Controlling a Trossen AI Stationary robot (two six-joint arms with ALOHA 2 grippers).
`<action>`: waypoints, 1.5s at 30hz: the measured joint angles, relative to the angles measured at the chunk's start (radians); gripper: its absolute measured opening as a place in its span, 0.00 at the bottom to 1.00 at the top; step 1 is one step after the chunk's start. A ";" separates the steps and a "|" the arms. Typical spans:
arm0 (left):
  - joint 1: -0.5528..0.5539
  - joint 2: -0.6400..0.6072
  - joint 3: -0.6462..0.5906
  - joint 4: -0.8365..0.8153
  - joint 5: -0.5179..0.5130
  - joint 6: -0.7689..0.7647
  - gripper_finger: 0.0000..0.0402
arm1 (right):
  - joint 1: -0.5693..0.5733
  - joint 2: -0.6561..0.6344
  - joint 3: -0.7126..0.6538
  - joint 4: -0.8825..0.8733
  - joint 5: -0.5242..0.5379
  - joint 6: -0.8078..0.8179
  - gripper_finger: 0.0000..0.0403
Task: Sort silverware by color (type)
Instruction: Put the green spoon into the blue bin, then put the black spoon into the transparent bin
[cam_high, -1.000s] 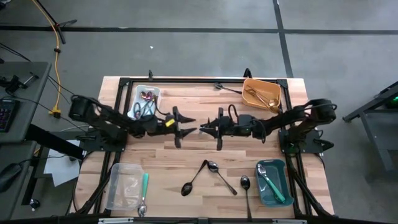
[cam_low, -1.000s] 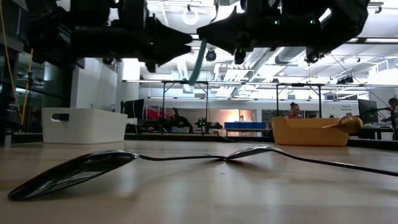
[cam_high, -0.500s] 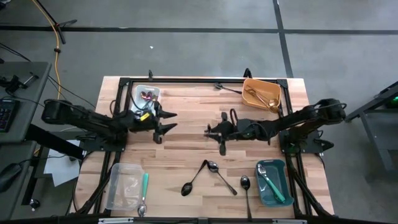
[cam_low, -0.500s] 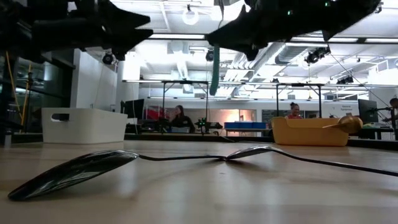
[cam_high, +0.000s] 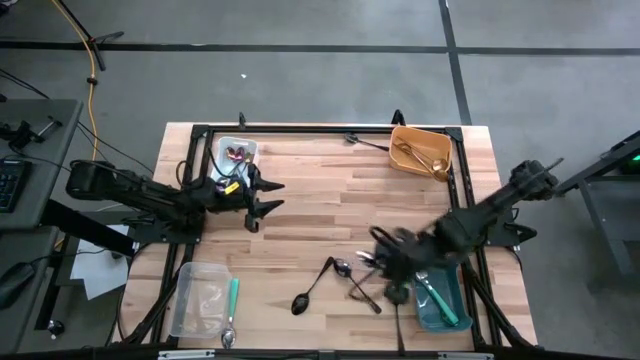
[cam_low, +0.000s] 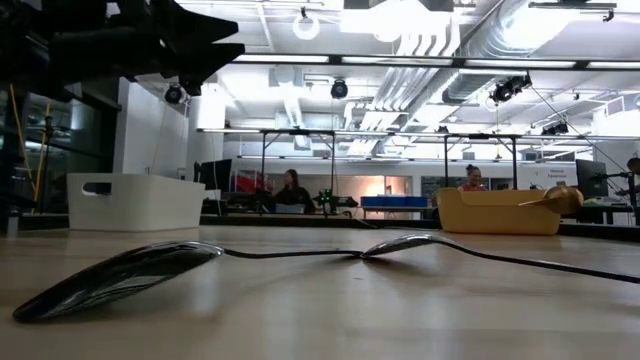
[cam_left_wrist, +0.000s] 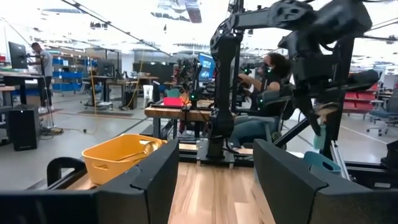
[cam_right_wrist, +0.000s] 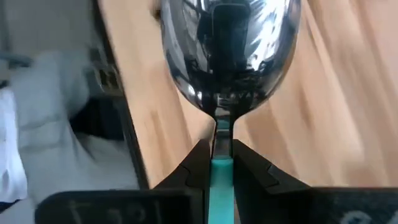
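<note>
My right gripper (cam_high: 392, 268) hovers blurred over the near right of the table, beside the teal bin (cam_high: 452, 312), shut on a teal-handled silver spoon (cam_right_wrist: 227, 43). My left gripper (cam_high: 264, 196) waits open above the table's left part, by the white bin (cam_high: 222, 150) of rainbow pieces; its fingers stand wide apart (cam_left_wrist: 211, 180). Three black spoons (cam_high: 312, 288) (cam_high: 356, 282) (cam_high: 395, 300) lie flat on the near middle of the table. Another teal-handled utensil (cam_high: 232, 300) lies beside the clear bin (cam_high: 196, 300). One more teal piece (cam_high: 442, 298) rests inside the teal bin. My right gripper pinches the spoon between its two fingers (cam_right_wrist: 198, 158) at the top of the teal handle (cam_right_wrist: 219, 171), just below the silver neck (cam_right_wrist: 222, 127). The fingers lie along the spoon, and its bowl sticks out past the fingertips. The spoon is lifted clear of the table.
An orange bin (cam_high: 408, 135) with gold spoons sits at the far right corner. A black frame (cam_high: 300, 130) runs around the table's edges. In the low view two black spoons (cam_low: 120, 275) (cam_low: 410, 243) lie close in front. Bare wood shows in the table's middle.
Both grippers met over the table's middle around the teal-handled spoon. The left gripper then drew back toward the left edge and has stayed there. The right gripper, keeping the spoon, swung toward the near right, to the teal bin, leaving the low view.
</note>
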 joint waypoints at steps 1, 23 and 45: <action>0.000 0.000 0.001 -0.002 -0.001 0.000 0.50 | 0.035 0.000 0.009 -0.055 0.009 0.089 0.08; 0.000 0.000 0.001 -0.019 -0.007 -0.055 0.50 | 0.344 0.004 -0.338 -0.102 -0.020 0.902 0.08; 0.000 0.000 0.001 -0.053 -0.016 -0.051 0.50 | 0.342 0.003 -0.188 -0.146 -0.059 0.845 0.25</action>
